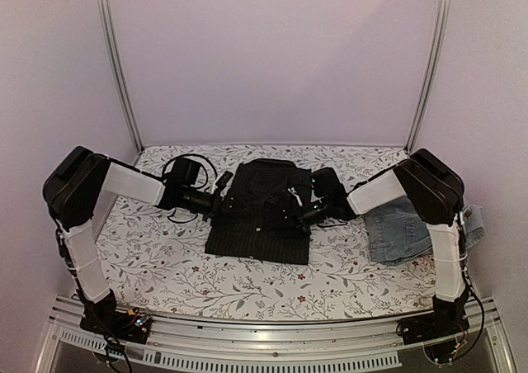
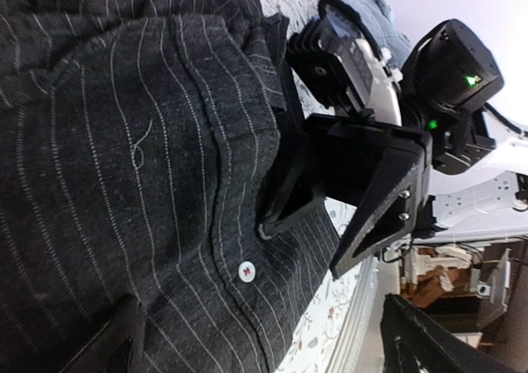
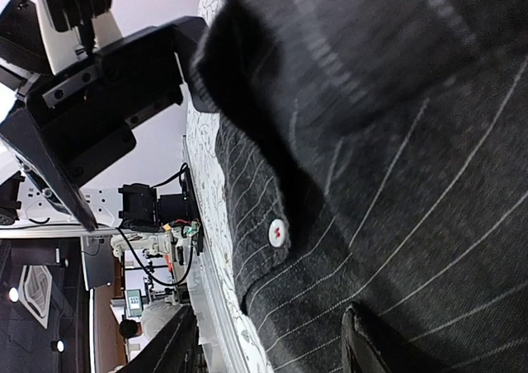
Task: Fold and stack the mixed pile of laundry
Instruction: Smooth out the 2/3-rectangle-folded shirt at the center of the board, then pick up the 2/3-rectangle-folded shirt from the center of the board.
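Black pinstriped shirt (image 1: 260, 224): soft weave, rough rectangle, centre frame, floral worktop (image 1: 165, 257). Faded denim (image 1: 400, 233) rumpled at right. Left gripper (image 1: 221, 193), right gripper (image 1: 295, 216): fingers apart.

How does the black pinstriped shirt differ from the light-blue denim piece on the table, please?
The black pinstriped shirt is dark with thin pale stripes; the denim piece is plain faded blue. The shirt lies mid-table; the denim lies at the right edge, partly hidden by the right arm. The left gripper and right gripper are both at the shirt; neither touches the denim. Both rest on the floral tablecloth.
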Controlling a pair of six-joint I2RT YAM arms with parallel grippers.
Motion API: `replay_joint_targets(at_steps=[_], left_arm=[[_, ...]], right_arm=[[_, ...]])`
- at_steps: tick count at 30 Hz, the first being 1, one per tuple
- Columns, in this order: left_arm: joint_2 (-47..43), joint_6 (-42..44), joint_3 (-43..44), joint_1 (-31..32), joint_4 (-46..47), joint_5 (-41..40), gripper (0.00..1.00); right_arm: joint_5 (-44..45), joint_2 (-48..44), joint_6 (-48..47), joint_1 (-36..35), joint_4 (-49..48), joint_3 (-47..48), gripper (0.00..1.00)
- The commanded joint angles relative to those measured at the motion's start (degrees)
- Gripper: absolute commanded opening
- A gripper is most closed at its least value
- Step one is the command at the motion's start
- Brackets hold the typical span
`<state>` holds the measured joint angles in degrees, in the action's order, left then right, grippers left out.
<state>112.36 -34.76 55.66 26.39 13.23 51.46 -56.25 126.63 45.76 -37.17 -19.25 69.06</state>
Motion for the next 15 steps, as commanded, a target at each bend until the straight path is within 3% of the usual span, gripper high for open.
replay_joint_targets(at_steps=[1,7,12,15], left_arm=[[-13.35,11.98,2.71,0.21,-19.14,-14.80,1.00],[-28.23,26.91,-2.60,4.58,-23.67,-34.50,1.00],[-35.77,39.96,-11.31,15.53,-20.59,-48.06,1.00],[-36.88,44.93,-15.42,20.28,-17.90,-51.22,0.97]], right_arm=[[0.68,-9.29,-6.53,0.56,14.26,3.91,0.58],[3.02,-8.02,-15.73,0.52,26.41,16.29,0.55],[3.01,-0.57,-17.37,0.15,28.50,23.85,0.47],[3.16,3.18,-17.70,-0.41,28.58,27.10,0.44]])
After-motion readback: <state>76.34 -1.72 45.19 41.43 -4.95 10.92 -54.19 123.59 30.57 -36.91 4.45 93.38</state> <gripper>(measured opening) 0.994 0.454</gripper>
